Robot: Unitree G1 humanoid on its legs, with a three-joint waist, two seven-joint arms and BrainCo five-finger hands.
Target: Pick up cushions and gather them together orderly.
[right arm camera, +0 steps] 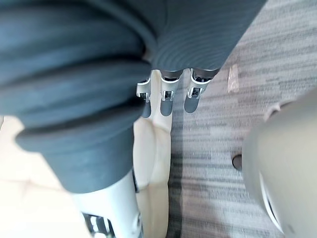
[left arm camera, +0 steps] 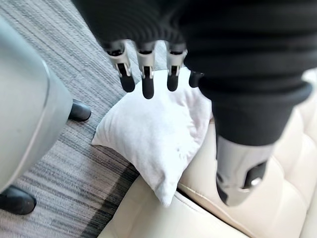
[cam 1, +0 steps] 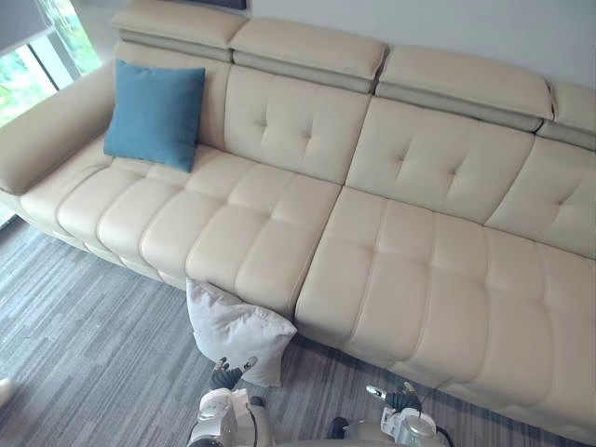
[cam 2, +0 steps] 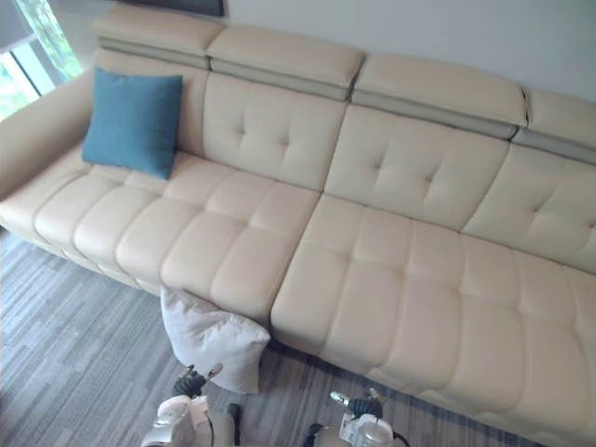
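One cushion (cam 1: 155, 114) sits left on the sofa (cam 1: 391, 242); another cushion (cam 1: 235, 328) rests on the floor (cam 1: 84, 354) before it.

Cream sofa (cam 1: 419, 270) w/ grey carpet (cam 1: 84, 354), window (cam 1: 28, 65) far left

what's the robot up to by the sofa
A white cushion lies on the floor against the front of the cream sofa. The robot's left hand hovers open right by it, holding nothing. Its right hand hangs open near the sofa's front edge. A blue cushion stands at the sofa's left end.
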